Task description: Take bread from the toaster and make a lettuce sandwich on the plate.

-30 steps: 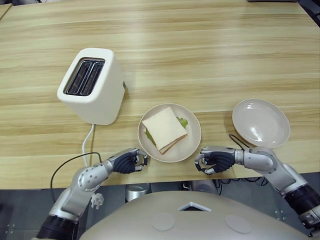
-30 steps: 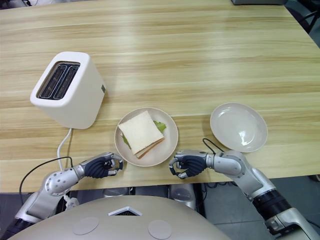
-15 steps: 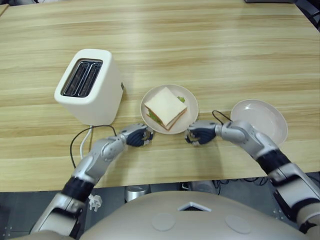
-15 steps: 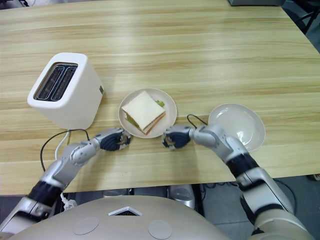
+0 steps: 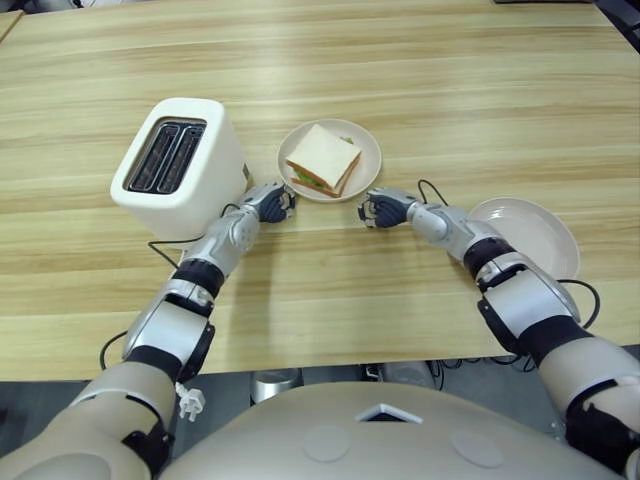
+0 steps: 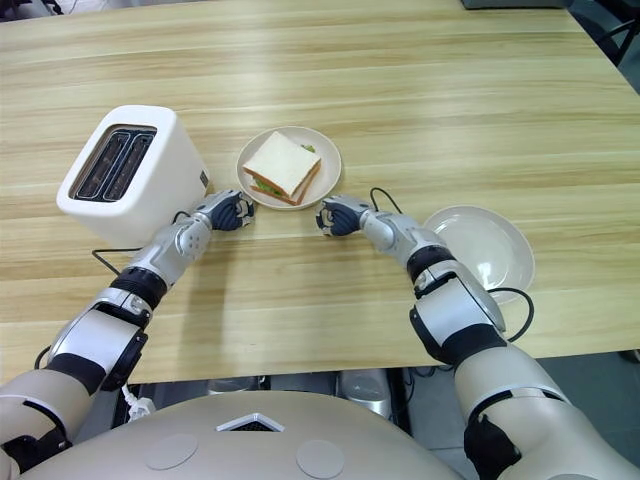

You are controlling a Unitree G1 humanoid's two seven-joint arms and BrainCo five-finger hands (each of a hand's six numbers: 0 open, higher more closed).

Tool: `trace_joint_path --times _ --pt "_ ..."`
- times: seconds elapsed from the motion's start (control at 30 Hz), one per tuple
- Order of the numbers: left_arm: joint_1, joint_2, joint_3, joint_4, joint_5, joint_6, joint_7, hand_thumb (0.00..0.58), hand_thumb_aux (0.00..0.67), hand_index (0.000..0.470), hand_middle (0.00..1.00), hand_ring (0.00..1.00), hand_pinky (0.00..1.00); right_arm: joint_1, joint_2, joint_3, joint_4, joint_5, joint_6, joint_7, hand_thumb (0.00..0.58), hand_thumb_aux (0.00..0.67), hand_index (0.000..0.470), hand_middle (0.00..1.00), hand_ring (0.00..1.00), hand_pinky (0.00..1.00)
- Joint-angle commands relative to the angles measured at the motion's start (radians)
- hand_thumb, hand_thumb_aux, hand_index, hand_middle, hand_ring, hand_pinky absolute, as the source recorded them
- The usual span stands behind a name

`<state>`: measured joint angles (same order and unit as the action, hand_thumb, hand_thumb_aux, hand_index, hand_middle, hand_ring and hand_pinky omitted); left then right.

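Observation:
A white toaster (image 5: 180,170) stands at the left with two dark top slots. Right of it, a beige plate (image 5: 368,165) carries a sandwich (image 5: 322,160) of white bread with green lettuce showing at its edges. My left hand (image 5: 268,203) rests on the table just below the plate's left rim, fingers curled and holding nothing. On the other side my right hand (image 5: 385,208), also curled with nothing in it, lies just below the right rim. I cannot tell whether either hand touches the rim.
A second, bare beige plate (image 5: 525,235) sits at the right near the table's front edge. A thin black cable (image 5: 432,188) loops by my right wrist. The toaster's cord (image 5: 160,250) trails toward the front edge. Open wood lies behind the plates.
The plate with the sandwich has slid away from the front edge to beside the toaster. Both arms have stretched forward with it, the hands keeping their places by its near rim.

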<state>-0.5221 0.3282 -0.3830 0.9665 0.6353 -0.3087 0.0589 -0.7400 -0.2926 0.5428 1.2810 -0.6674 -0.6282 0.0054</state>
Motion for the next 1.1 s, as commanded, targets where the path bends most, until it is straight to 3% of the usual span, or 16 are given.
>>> trace_joint_path --times 0.03,0.07,0.1,0.13,0.17,0.2,0.23,0.27,0.3,0.43,0.53,0.67,1.1 --pt "0.068 0.02 0.056 -0.073 -0.064 -0.092 0.096 0.58 0.67 0.46 1.0 1.0 1.0 0.025 -0.012 -0.142 -0.017 0.163 -0.149 -0.012 0.0 0.0 0.0 0.0 0.0 0.0" --pt "0.092 0.019 0.085 -0.126 -0.089 -0.112 0.135 0.58 0.67 0.46 1.0 1.0 1.0 0.044 -0.007 -0.202 -0.035 0.242 -0.203 0.018 0.0 0.0 0.0 0.0 0.0 0.0" --pt "0.122 0.016 0.112 -0.189 -0.11 -0.125 0.162 0.545 0.504 0.346 1.0 1.0 1.0 0.067 -0.004 -0.249 -0.059 0.306 -0.258 0.043 0.0 0.0 0.0 0.0 0.0 0.0" --pt "0.157 0.006 0.138 -0.258 -0.143 -0.145 0.17 0.281 0.189 0.13 1.0 1.0 1.0 0.093 0.0 -0.286 -0.09 0.361 -0.302 0.06 0.0 0.0 0.0 0.0 0.0 0.0" --pt "0.198 -0.008 0.16 -0.33 -0.182 -0.162 0.165 0.0 0.0 0.0 1.0 1.0 1.0 0.124 0.009 -0.322 -0.128 0.422 -0.338 0.083 0.0 0.0 0.0 0.0 0.0 0.0" --pt "0.242 -0.026 0.179 -0.404 -0.221 -0.173 0.16 0.0 0.0 0.0 0.51 0.51 0.51 0.161 0.025 -0.359 -0.176 0.497 -0.364 0.112 0.0 0.0 0.0 0.0 0.0 0.0" --pt "0.28 -0.041 0.194 -0.467 -0.251 -0.177 0.154 0.0 0.0 0.0 0.37 0.37 0.37 0.194 0.04 -0.387 -0.223 0.562 -0.375 0.145 0.0 0.0 0.0 0.0 0.0 0.0" --pt "0.318 -0.059 0.205 -0.532 -0.281 -0.183 0.149 0.0 0.0 0.0 0.37 0.37 0.37 0.238 0.059 -0.41 -0.288 0.635 -0.372 0.175 0.0 0.0 0.0 0.0 0.0 0.0" --pt "0.354 -0.076 0.215 -0.595 -0.304 -0.179 0.144 0.0 0.0 0.0 0.0 0.0 0.0 0.287 0.074 -0.425 -0.36 0.689 -0.367 0.193 0.0 0.0 0.0 0.0 0.0 0.0" --pt "0.461 -0.165 0.249 -0.764 -0.463 -0.093 0.072 0.0 0.0 0.0 0.0 0.0 0.0 0.466 0.126 -0.465 -0.608 0.775 -0.276 0.179 0.0 0.0 0.0 0.0 0.0 0.0" --pt "0.506 -0.188 0.267 -0.854 -0.47 -0.088 0.068 0.0 0.0 0.0 0.0 0.0 0.0 0.528 0.154 -0.485 -0.731 0.753 -0.206 0.136 0.0 0.0 0.0 0.0 0.0 0.0" --pt "0.542 -0.21 0.29 -0.943 -0.509 -0.108 0.055 0.0 0.0 0.0 0.0 0.0 0.0 0.541 0.217 -0.526 -0.853 0.782 -0.124 0.078 0.0 0.0 0.0 0.0 0.0 0.0" --pt "0.596 -0.242 0.307 -0.935 -0.562 -0.104 0.003 0.0 0.0 0.0 0.0 0.0 0.0 0.572 0.235 -0.567 -0.919 0.766 -0.135 0.094 0.0 0.0 0.0 0.0 0.0 0.0"
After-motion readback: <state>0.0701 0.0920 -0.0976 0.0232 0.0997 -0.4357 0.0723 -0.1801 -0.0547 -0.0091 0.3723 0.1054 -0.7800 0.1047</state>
